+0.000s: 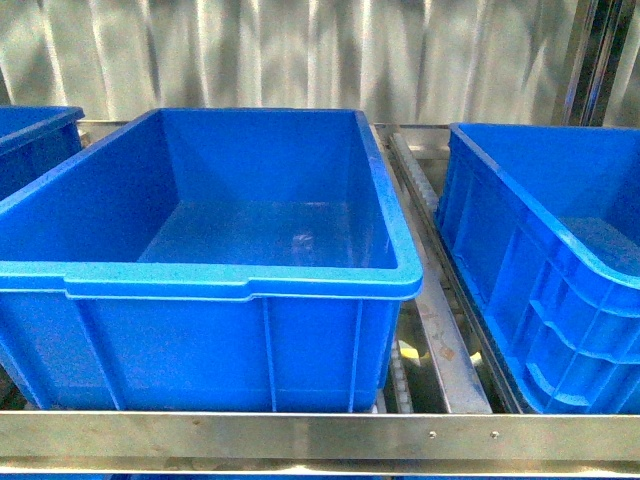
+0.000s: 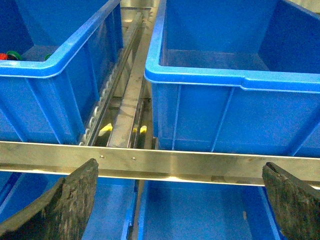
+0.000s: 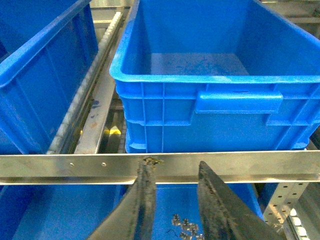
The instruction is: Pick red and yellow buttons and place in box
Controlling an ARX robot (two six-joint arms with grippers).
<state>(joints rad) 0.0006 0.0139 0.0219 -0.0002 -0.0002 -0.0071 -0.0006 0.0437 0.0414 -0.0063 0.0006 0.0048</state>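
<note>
The left gripper (image 2: 180, 170) is spread wide. Its two dark fingers (image 2: 60, 210) sit in the lower left and lower right corners of the left wrist view, with nothing between them. The right gripper (image 3: 176, 167) is only narrowly parted and a slim gap shows between its fingers (image 3: 142, 200), which hold nothing.

One red button (image 2: 4, 56) shows at the far upper left edge of the left wrist view. It lies on the floor of the left box (image 2: 55, 62), touching or just beside a green-capped switch (image 2: 14, 54). No yellow cap can be made out there, since the box wall hides most of that floor.

To the right of it in that view, across a roller track (image 2: 102, 102), stands the centre box (image 2: 225, 80). In the front view this box fills the middle of the frame, its blue floor showing only faint scuffs. The right box (image 3: 210, 80) stands beside it and takes up the upper centre of the right wrist view.

A steel rail (image 2: 150, 162) crosses each wrist view in front of the boxes, just beyond the fingertips. Small yellow pieces (image 2: 105, 129) sit low between the tracks, too small to identify. Below the rail, a lower blue bin (image 3: 75, 215) holds a few small metal bits (image 3: 182, 227).
</note>
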